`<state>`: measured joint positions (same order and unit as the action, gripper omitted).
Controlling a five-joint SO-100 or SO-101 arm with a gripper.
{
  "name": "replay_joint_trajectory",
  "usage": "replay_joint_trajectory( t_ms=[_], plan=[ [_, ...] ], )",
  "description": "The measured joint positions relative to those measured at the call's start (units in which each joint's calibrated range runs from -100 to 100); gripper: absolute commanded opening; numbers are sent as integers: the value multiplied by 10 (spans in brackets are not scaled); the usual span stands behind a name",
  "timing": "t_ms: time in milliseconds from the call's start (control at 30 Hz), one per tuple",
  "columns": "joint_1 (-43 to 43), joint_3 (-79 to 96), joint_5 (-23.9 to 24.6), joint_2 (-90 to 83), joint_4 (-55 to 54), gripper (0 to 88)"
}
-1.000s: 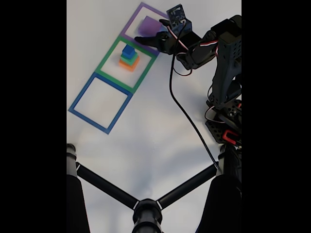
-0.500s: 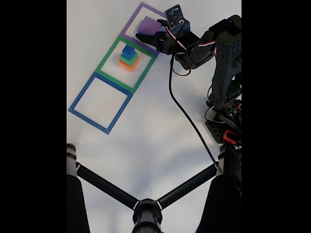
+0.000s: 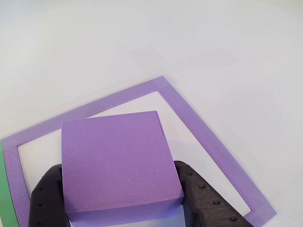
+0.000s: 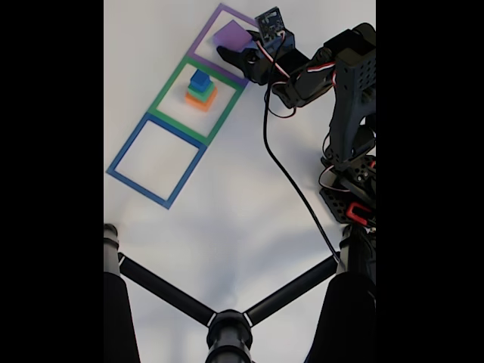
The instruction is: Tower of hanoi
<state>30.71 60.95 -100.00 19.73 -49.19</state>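
Note:
The purple block (image 3: 116, 163) is the big foam square between my gripper's (image 3: 117, 177) two black fingers (image 3: 201, 201), which press on its left and right sides. In the fixed view the gripper (image 4: 236, 45) is shut on that purple block (image 4: 231, 35) inside the purple tape outline (image 4: 203, 32). The other three blocks are stacked in the green tape outline (image 4: 168, 89): orange (image 4: 201, 99) at the bottom, green (image 4: 200, 89) in the middle, blue (image 4: 200, 78) on top. The stack stands apart from the gripper, below and left of it.
A blue tape outline (image 4: 127, 150) lies lower left with nothing inside. The arm's body (image 4: 352, 128) and its black cable (image 4: 291, 181) occupy the right side. Black stand legs (image 4: 170, 291) cross the bottom. The purple tape (image 3: 213, 146) borders green tape (image 3: 4, 189).
The gripper has moved further into the purple outline and its fingers have shut on the purple block, which shifted slightly. The three-block stack has not moved.

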Motion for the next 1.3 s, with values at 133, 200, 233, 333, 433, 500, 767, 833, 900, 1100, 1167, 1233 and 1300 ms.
replay_joint_trajectory(
  t_ms=[133, 200, 233, 333, 433, 500, 767, 833, 900, 1100, 1167, 1233, 1300],
  plan=[
    [0, -1, 0, -2, 11, 141],
    [0, -1, 0, -11, 27, 137],
    [0, -1, 0, -18, 38, 136],
    [0, -1, 0, -44, 72, 131],
    [-3, 0, 0, -81, 116, 128],
    [-7, 0, 0, -116, 157, 126],
    [-15, -59, 0, -261, 373, 118],
    [-17, -95, 0, -290, 440, 117],
    [-18, -139, 0, -318, 517, 117],
    [-42, -331, 0, -390, 816, 109],
    [-54, -411, 0, -400, 920, 109],
    [-69, -493, 0, -405, 1027, 108],
    [-86, -569, 0, -410, 1114, 108]
  ],
)
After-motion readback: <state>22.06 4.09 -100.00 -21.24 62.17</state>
